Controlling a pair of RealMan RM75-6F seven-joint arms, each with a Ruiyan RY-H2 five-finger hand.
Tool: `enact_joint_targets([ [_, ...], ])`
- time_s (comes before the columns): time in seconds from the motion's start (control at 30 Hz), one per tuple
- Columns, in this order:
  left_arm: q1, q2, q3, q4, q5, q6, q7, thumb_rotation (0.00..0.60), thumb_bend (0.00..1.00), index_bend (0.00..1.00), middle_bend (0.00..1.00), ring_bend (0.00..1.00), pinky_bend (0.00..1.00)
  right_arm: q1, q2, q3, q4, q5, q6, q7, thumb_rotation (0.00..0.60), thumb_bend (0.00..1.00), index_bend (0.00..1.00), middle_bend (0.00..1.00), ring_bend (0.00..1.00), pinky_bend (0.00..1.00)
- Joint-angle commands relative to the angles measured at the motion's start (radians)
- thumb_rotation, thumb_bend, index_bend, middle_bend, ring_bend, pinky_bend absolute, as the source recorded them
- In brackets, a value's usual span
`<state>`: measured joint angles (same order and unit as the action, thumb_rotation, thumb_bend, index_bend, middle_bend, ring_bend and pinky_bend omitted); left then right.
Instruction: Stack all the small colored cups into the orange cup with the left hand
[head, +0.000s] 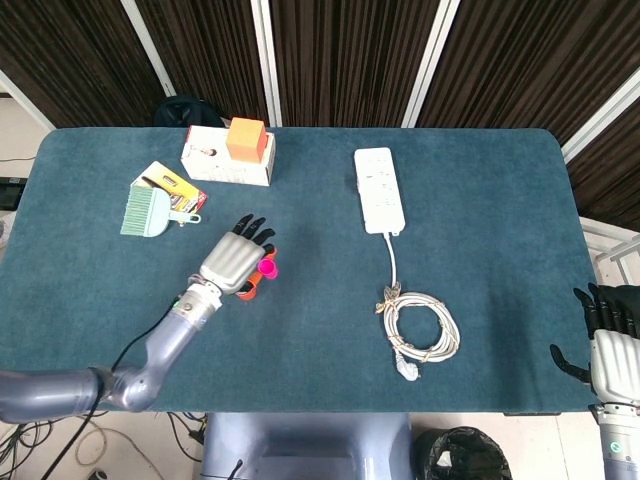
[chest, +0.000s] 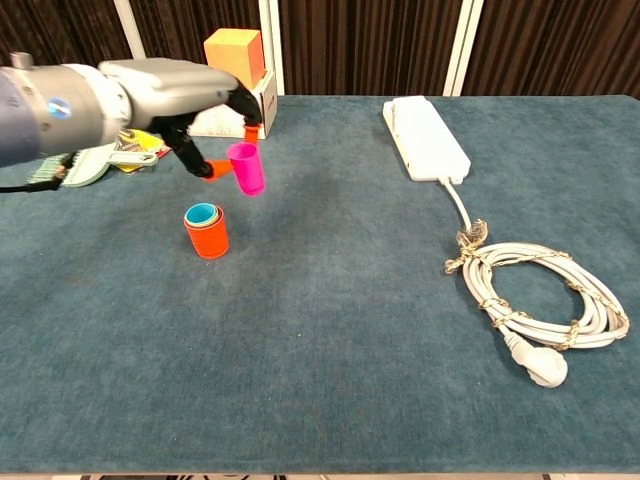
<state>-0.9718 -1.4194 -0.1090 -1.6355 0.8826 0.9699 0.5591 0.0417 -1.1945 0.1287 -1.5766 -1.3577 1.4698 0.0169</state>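
table (chest: 330, 380): teal cloth | orange cup (chest: 208, 233) | power strip (chest: 424, 137) | coiled cable (chest: 535, 295) | white box (head: 226, 157) | brush (head: 146, 212)
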Motion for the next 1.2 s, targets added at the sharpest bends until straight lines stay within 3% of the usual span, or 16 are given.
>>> enact_joint_targets([
  [0.03, 0.038, 0.036, 0.019, -0.023, 0.041, 0.014, -0.047, 0.6, 0.41, 0.45, 0.17, 0.0, 0.0, 0.0, 0.0, -0.001, -0.002, -0.001, 0.0, -0.002, 0.6, 0.34, 0.12, 0.05, 0.12, 0.06],
  [0.43, 0.091, 0.036, 0.062, 0.02, 0.145, -0.002, -0.126, 0.6, 0.41, 0.45, 0.17, 0.0, 0.0, 0.001, -0.002, -0.002, -0.004, -0.002, 0.001, -0.009, 0.6, 0.34, 0.12, 0.05, 0.12, 0.06],
  [1.2, 0.122, -0.007, 0.074, 0.076, 0.172, -0.022, -0.116, 0.6, 0.4, 0.44, 0.17, 0.0, 0.0, 0.001, -0.001, -0.001, -0.003, 0.0, -0.004, -0.002, 0.6, 0.34, 0.12, 0.05, 0.12, 0.06],
])
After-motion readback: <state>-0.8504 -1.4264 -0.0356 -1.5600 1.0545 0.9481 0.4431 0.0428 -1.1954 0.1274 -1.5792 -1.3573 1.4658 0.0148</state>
